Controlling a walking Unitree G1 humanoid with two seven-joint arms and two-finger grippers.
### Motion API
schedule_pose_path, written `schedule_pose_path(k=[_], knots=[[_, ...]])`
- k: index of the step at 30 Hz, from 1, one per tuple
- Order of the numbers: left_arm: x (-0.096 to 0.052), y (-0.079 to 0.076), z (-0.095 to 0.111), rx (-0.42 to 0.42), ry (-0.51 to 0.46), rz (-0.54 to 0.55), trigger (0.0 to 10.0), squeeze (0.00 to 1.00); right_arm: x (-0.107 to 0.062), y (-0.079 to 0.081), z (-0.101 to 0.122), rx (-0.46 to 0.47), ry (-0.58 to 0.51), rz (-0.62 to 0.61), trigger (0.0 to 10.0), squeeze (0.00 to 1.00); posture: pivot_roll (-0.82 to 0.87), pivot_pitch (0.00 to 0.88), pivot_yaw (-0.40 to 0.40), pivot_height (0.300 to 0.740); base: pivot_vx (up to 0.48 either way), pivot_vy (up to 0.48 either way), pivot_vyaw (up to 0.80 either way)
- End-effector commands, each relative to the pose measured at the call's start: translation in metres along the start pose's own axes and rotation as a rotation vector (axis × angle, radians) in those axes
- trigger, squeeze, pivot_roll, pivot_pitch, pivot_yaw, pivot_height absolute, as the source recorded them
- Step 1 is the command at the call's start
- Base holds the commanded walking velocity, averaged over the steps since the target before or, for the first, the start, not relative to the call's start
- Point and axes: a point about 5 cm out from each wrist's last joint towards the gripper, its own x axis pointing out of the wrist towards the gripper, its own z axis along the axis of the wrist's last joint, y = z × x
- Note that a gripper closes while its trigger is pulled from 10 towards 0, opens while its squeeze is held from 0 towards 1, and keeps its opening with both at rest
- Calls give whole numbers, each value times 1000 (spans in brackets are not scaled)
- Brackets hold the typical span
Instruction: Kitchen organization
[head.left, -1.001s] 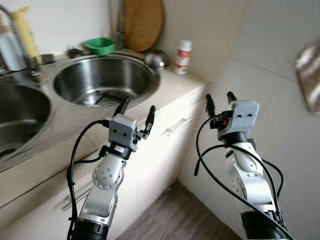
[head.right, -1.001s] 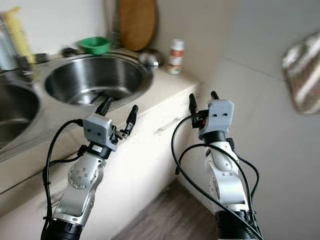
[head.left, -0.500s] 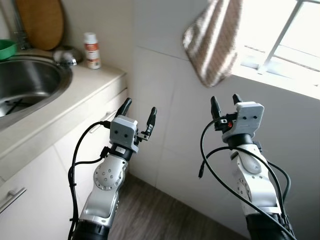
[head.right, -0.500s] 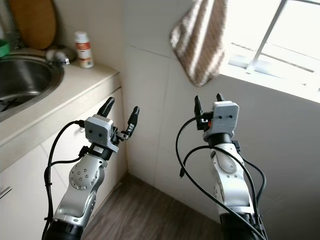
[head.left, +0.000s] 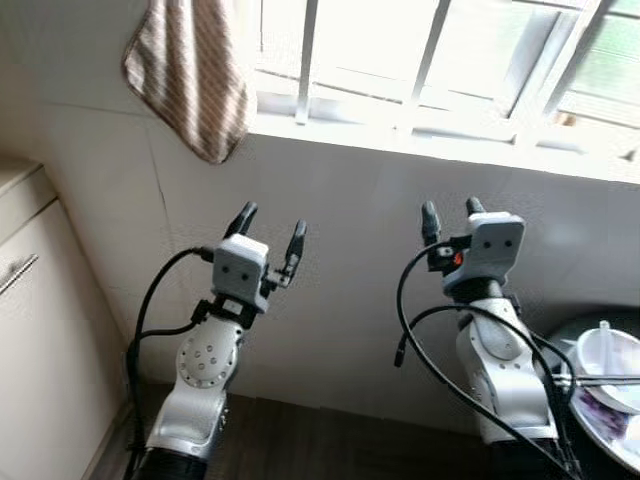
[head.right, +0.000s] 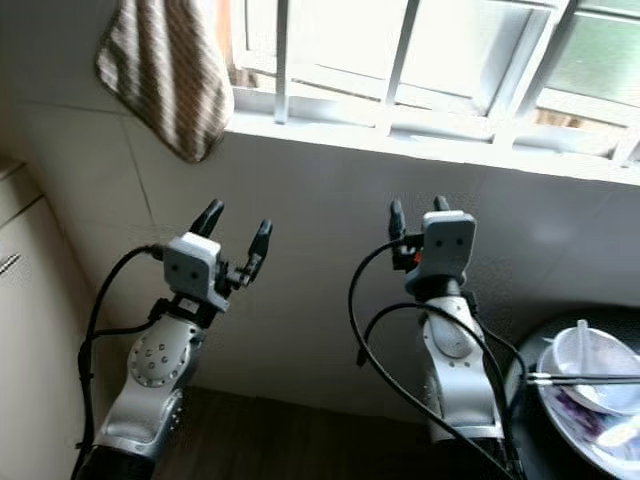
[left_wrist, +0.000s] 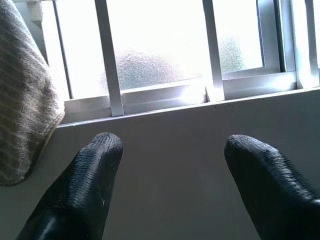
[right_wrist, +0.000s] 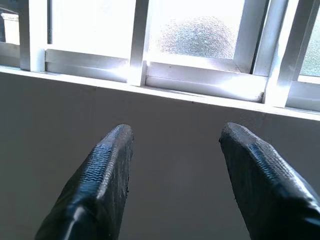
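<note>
Below the barred window, left gripper and right gripper hover, jaws spread, empty. Transit step, seemingly; next, approach white dishes at 4 o'clock.

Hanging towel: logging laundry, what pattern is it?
Brown and cream stripes on the towel, clearest in the left eye view.

ahead: tiled wall blocks | right: dish table | between claws: free

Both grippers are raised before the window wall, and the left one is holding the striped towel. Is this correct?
Not quite. The left gripper holds nothing: the left wrist view shows its fingers apart, with bare wall between. The striped towel hangs on the wall above. The right gripper is raised too.
</note>
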Motion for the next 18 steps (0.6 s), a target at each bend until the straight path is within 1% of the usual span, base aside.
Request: schedule_pose_path(k=[1, 3, 5, 9, 18], knots=[[2, -7, 0, -9, 2, -15, 10000, 0, -2, -8, 1, -18, 4, -21, 10000, 0, 50, 0, -28, 740, 0, 0, -800], [2, -6, 2, -24, -12, -10, 10000, 0, -2, -9, 0, -19, 6, -23, 10000, 0, 49, 0, -28, 740, 0, 0, -800], [2, -8, 0, -19, 8, -24, 10000, 0, -3, -10, -1, -24, 10, -27, 10000, 0, 49, 0, -28, 740, 0, 0, -800], [2, -10, -1, -64, 15, -34, 10000, 0, -5, -12, -2, -27, 21, -33, 10000, 0, 46, 0, -28, 740, 0, 461, -800], [4, -9, 0, -72, 12, -31, 10000, 0, -5, -14, -2, -33, 21, -37, 10000, 0, 43, 0, -26, 740, 0, 465, -800]])
